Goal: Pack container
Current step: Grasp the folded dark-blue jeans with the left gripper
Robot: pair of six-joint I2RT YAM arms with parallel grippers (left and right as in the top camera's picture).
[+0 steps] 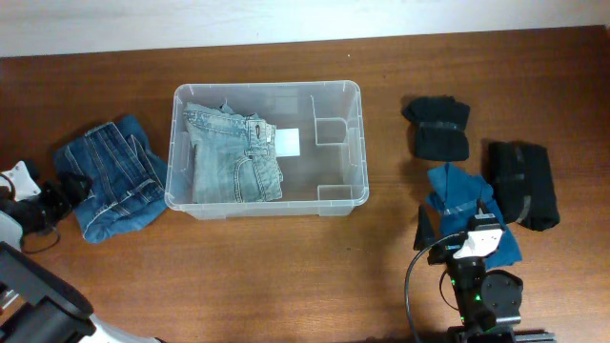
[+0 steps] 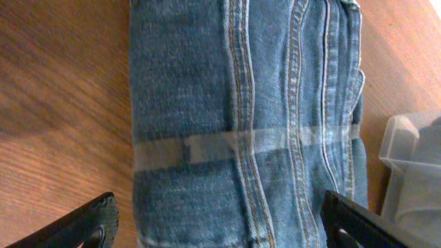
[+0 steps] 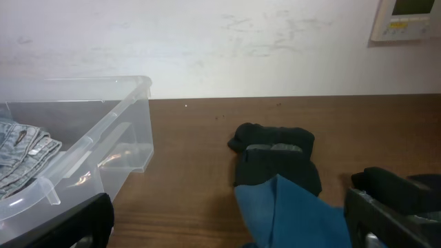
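The clear plastic container (image 1: 341, 100) stands mid-table with a white label on its base and one folded pair of light jeans (image 1: 233, 157) in its left half. A second folded, taped pair of blue jeans (image 1: 112, 176) lies on the table left of it. My left gripper (image 1: 69, 186) is open at that bundle's left edge; in the left wrist view its fingers (image 2: 220, 224) straddle the jeans (image 2: 241, 124). My right gripper (image 1: 456, 229) is open above a blue garment (image 1: 467, 205), which also shows in the right wrist view (image 3: 289, 210).
A rolled black garment (image 1: 438, 129) and a folded black garment (image 1: 524, 183) lie on the right side. The container's corner (image 3: 103, 131) shows in the right wrist view and at the right edge of the left wrist view (image 2: 413, 165). A white wall stands behind the table.
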